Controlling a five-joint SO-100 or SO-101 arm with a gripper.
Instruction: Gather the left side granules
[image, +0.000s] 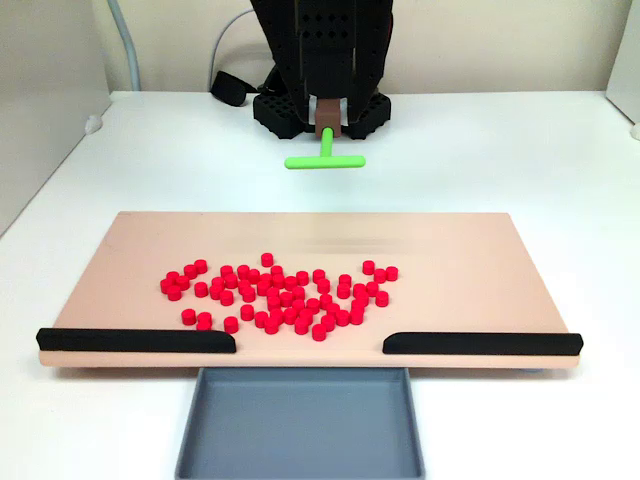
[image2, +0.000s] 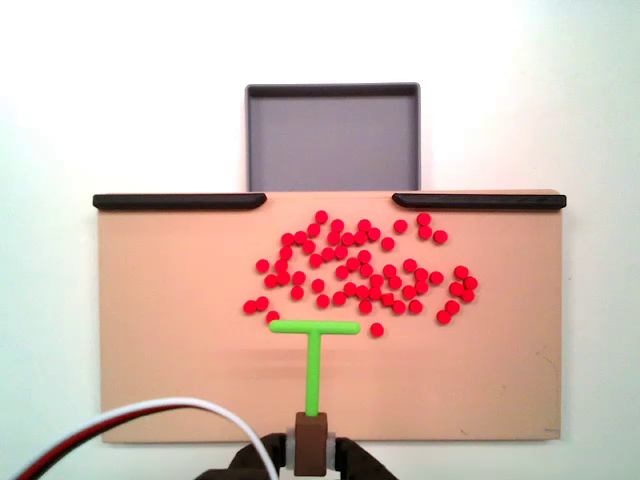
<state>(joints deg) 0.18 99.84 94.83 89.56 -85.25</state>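
1. Across most of the fixed view that faces the arm, a flat peach-coloured board (image: 130, 240) lies on the white desk (image: 60, 420). A black rail (image: 135, 340) guards the left part of the board's near edge.
2. The small bright red cylindrical granules (image: 275, 295) lie scattered across the board's middle. In this view they reach further left than right. None touches the rail.
3. In the centre, a grey rectangular tray (image: 300, 420) sits just below the gap between the two rails. It looks empty.
4. Behind the board, the black arm's tool (image: 327, 128) is clamped on a brown block that carries a green T-shaped stick (image: 325, 158). In the other fixed view the crossbar (image2: 314, 326) appears just beside the nearest granules, though the facing view suggests the stick is held above the board and behind it.
5. At the right, a second black rail (image: 480, 343) matches the first.
6. The step in hand appears to be the approach before a sweep. To do it well, I judge the crossbar should come down flat on the board outside the leftmost granules in the facing view. It should then push inward slowly, so the granules bunch instead of rolling around the bar's ends.
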